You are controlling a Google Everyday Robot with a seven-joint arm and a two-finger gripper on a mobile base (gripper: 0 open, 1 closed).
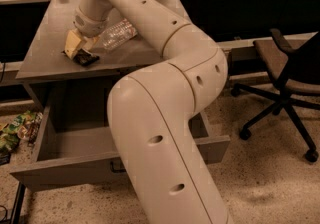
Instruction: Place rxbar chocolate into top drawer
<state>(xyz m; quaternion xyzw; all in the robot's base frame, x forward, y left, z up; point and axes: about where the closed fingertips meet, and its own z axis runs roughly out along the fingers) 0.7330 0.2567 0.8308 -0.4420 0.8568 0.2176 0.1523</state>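
The rxbar chocolate (86,59) is a small black bar lying flat near the front left edge of the grey table top (45,53). My gripper (85,43) is at the end of the big cream arm, low over the table top, its yellow fingers closed on the bar. The top drawer (65,140) under the table is pulled wide open, with its front panel (55,174) toward me and a dark handle (118,168) partly behind my arm.
A clear plastic bottle (116,33) lies on its side just right of the gripper. My arm (165,133) covers the right half of the drawer and table. A black office chair (287,75) stands at right. Snack bags (15,128) lie on the floor at left.
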